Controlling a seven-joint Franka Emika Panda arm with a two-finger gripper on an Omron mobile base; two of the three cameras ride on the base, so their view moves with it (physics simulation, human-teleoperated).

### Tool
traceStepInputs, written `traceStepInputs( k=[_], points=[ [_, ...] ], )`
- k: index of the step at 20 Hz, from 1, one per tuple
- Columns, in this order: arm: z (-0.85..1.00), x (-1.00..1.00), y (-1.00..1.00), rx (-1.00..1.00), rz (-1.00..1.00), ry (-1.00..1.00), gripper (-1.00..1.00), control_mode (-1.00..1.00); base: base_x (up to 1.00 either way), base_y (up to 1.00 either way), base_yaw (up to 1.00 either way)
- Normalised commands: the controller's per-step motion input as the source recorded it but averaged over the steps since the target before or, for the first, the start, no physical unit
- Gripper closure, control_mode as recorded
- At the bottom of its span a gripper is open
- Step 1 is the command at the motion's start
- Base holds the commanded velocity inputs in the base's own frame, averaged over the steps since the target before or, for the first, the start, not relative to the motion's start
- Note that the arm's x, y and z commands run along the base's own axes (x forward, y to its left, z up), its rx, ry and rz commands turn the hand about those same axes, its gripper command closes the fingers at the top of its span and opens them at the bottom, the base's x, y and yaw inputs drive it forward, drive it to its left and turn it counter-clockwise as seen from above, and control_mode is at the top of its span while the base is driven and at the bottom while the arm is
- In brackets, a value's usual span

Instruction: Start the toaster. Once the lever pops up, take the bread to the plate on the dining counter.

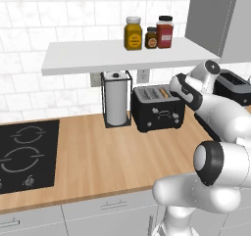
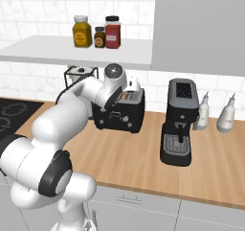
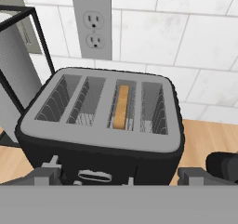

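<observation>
While I hover just above and in front of the toaster (image 3: 102, 125), my gripper (image 3: 118, 176) stands spread as wide as it goes, with nothing between its fingertips (image 3: 44, 175). The toaster sits directly below and ahead of the gripper on the light-wood tabletop (image 1: 98, 156); it is black with a grey top and four long slots. The bread (image 3: 122, 106) stands on edge in the third slot from the left as the hand view shows it, just beyond the gap between my fingertips, its tan crust edge up. The toaster's front face with its pale knobs (image 1: 163, 113) is near my fingertips, not touched as far as I can tell.

Past the toaster, the wall (image 3: 195, 37) is white tile with a double outlet (image 3: 92, 28). To the left of the gripper in the hand view, a paper towel roll (image 1: 116, 100) stands upright in a black wire holder, just beside the toaster. Farther that way a black cooktop (image 1: 24, 154) is set into the tabletop. A white shelf (image 1: 117, 56) runs above me, carrying three jars (image 1: 149, 33). On my other side stands a black coffee machine (image 2: 179, 122), and beyond it two pale bottles (image 2: 215, 112) near the wall. White cabinet drawers (image 1: 98, 210) sit under the tabletop.
</observation>
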Motion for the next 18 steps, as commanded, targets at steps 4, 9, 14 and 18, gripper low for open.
traceStepInputs(
  k=[4, 9, 14, 18],
  points=[
    [0.0, 0.0, 0.0, 0.0, 0.0, 0.0, -1.0, -1.0, 0.0, 0.0, 0.0],
    [0.0, 0.0, 0.0, 0.0, 0.0, 0.0, -1.0, -1.0, 0.0, 0.0, 0.0],
    [0.0, 0.0, 0.0, 0.0, 0.0, 0.0, -1.0, -1.0, 0.0, 0.0, 0.0],
    [0.0, 0.0, 0.0, 0.0, 0.0, 0.0, -1.0, -1.0, 0.0, 0.0, 0.0]
  ],
)
